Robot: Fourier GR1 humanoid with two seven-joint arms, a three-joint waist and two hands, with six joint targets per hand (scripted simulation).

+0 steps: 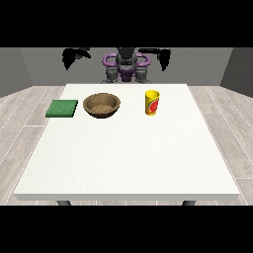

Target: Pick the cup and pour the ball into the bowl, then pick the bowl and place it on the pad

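Observation:
A yellow cup with a red mark stands upright on the white table, right of centre near the far edge. No ball shows from here. A brown wooden bowl sits left of the cup. Further left lies a flat green pad. The hand at the view's left hangs raised beside the robot's shoulder, far behind the table. The hand at the view's right is raised likewise, well above and behind the cup. Neither hand touches anything.
The robot's torso stands behind the table's far edge. A broad stretch of bare white tabletop lies between the objects and the near edge. Wooden floor surrounds the table.

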